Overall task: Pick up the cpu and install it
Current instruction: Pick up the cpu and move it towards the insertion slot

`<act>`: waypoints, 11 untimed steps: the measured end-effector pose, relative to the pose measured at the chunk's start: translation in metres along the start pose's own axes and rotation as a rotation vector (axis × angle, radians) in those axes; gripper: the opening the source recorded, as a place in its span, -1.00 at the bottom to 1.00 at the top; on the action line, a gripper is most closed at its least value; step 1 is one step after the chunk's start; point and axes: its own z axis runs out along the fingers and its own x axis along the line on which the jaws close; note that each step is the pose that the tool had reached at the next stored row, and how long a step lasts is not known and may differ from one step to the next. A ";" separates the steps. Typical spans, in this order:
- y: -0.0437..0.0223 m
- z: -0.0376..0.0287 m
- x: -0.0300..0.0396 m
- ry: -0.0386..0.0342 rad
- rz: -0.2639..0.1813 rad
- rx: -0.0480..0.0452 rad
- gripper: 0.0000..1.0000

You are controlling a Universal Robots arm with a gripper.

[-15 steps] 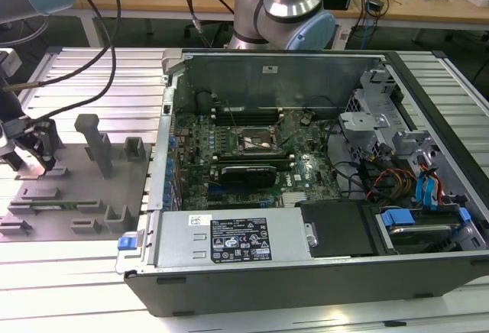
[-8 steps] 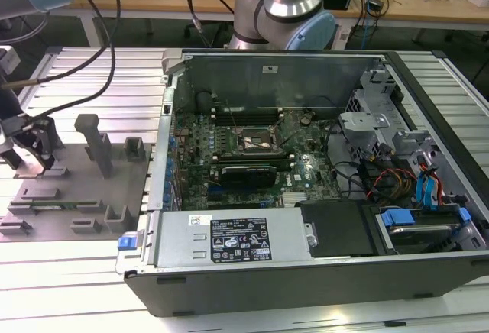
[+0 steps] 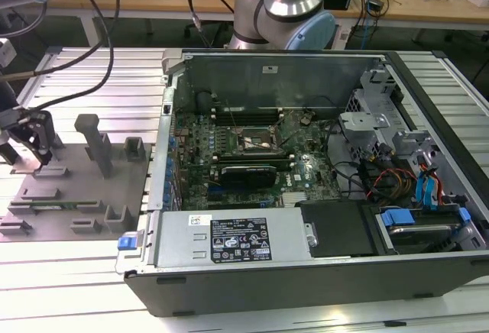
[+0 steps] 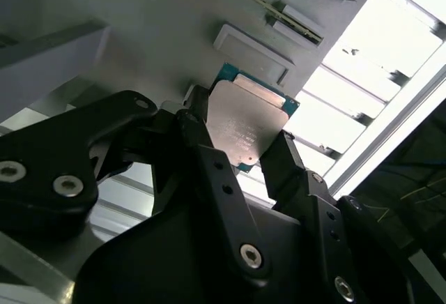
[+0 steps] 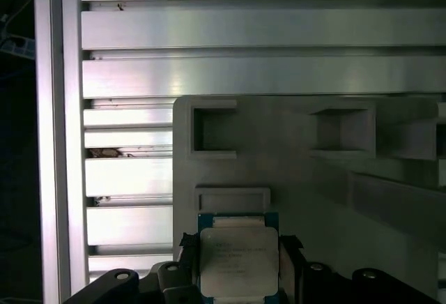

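The cpu, a flat square chip with a silvery top and a thin blue-green rim, sits between the black fingers of my gripper. In both wrist views the fingers press against its two opposite edges. It is held just over the grey fixture plate, beside a small raised block. In the exterior view my gripper hangs low over the far left end of that plate. The open black socket lies on the green motherboard inside the computer case.
The open computer case fills the exterior view's right, with a power supply along its near side and drive bays. Upright grey fixture posts stand on the plate near my gripper. Slatted aluminium table surrounds the plate.
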 end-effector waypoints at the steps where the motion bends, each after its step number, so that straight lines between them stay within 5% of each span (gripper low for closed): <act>1: 0.0000 -0.0012 -0.0001 -0.0001 0.000 -0.0001 0.09; 11: 0.0001 -0.0158 -0.0005 -0.0002 0.000 -0.0001 0.09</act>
